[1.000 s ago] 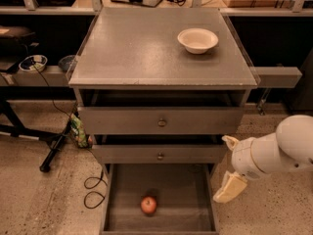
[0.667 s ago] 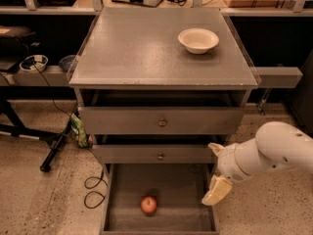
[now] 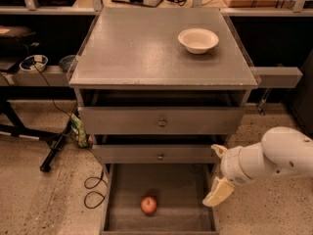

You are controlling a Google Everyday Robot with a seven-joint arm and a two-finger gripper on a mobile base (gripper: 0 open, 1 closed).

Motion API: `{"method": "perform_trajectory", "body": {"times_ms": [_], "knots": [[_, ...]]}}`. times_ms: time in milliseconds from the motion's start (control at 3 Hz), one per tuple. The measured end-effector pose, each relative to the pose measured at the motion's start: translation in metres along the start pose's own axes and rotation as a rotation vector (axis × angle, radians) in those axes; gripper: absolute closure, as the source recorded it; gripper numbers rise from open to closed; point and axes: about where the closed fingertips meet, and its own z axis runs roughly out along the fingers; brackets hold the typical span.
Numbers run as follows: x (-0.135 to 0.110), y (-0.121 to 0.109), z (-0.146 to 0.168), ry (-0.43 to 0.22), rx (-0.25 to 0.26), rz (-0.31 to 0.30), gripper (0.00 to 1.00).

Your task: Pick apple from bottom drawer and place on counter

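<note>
The apple (image 3: 148, 204), small and red, lies on the floor of the pulled-out bottom drawer (image 3: 171, 182), near its front and a little left of centre. My gripper (image 3: 218, 172) hangs over the drawer's right wall, to the right of the apple and above it. It is open, its two cream fingers spread apart with nothing between them. The white arm comes in from the right edge. The grey counter (image 3: 142, 48) tops the cabinet above.
A white bowl (image 3: 198, 39) sits on the counter's back right. Two partly open drawers with small knobs (image 3: 162, 123) stand above the open drawer. Black cables (image 3: 93, 187) and a stand leg (image 3: 54, 151) lie on the floor at left. A grey shelf rail (image 3: 279, 76) juts out at right.
The gripper and arm have shifted left and slightly down, from beside the cabinet to over the drawer's right wall. The apple has not moved.
</note>
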Motion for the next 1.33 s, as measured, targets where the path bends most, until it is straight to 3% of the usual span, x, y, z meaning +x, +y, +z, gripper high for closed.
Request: {"method": "perform_trajectory", "body": {"times_ms": [667,1000,1333], "knots": [[0.006,0.005,0.050,-0.111,0.023,-0.014,0.00],[0.004,0.011,0.098,-0.101,-0.023,-0.040,0.00],[0.005,0.011,0.099,-0.102,-0.021,-0.035,0.00]]}}
